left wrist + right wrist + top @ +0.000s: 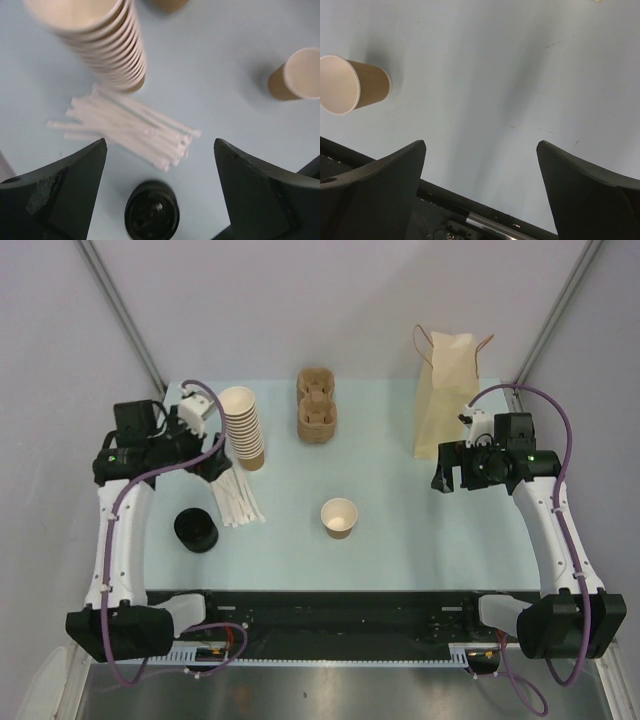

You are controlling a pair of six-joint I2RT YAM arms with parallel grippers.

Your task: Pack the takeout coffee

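White-shelled left arm point(112, 540) and right arm point(560, 535), black joints, purple cables point(530, 388) looping alongside, green lights point(537, 454) glowing at 9 and 3 o'clock, black fingers point(55, 195) showing scuffs

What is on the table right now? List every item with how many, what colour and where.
cup stack: one tall stack, brown with cream insides, back left
drink carriers: a stack, number unclear, brown, back centre
paper bag: one, tan, upright, back right
single cup: one, brown with cream inside, no lid, front centre
straws: a bundle, white, left, in front of the cup stack
lids: a small stack, black, front left
table: one, pale blue
left gripper: one, black, open and empty, above the straws
right gripper: one, black, open and empty, over bare table on the right
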